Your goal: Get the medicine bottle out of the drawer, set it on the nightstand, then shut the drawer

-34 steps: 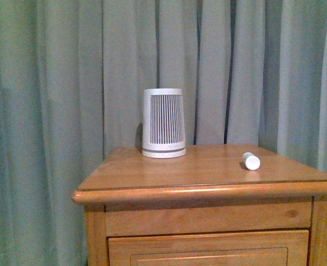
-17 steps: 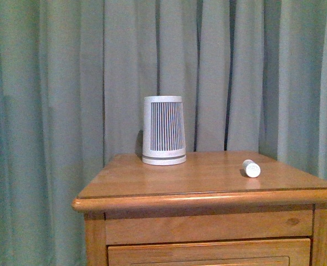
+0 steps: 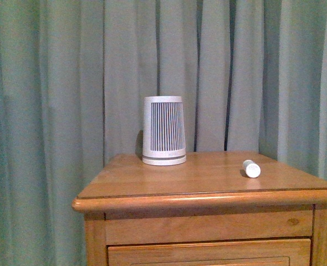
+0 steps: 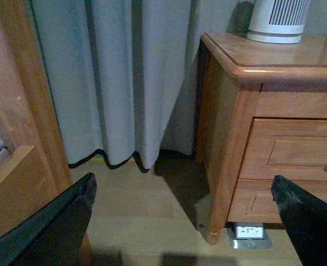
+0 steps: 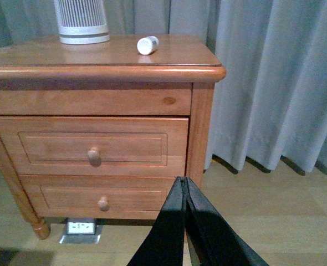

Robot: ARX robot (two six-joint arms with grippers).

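Lying sideways at two o'clock on the honey-brown wooden nightstand [image 5: 52, 57], the small white medicine bottle [image 5: 147, 45] could roll off; upper drawer [image 5: 91, 145] looks flush; my left gripper [image 4: 183, 221] gapes, right gripper [image 5: 184, 221] is pinched together.

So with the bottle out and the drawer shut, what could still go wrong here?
The medicine bottle lies on its side on the nightstand, toward the right part of the top, so a bump could roll it off. Both arms are clear of it: the right gripper is shut and hangs low before the drawer, and the left gripper is open.
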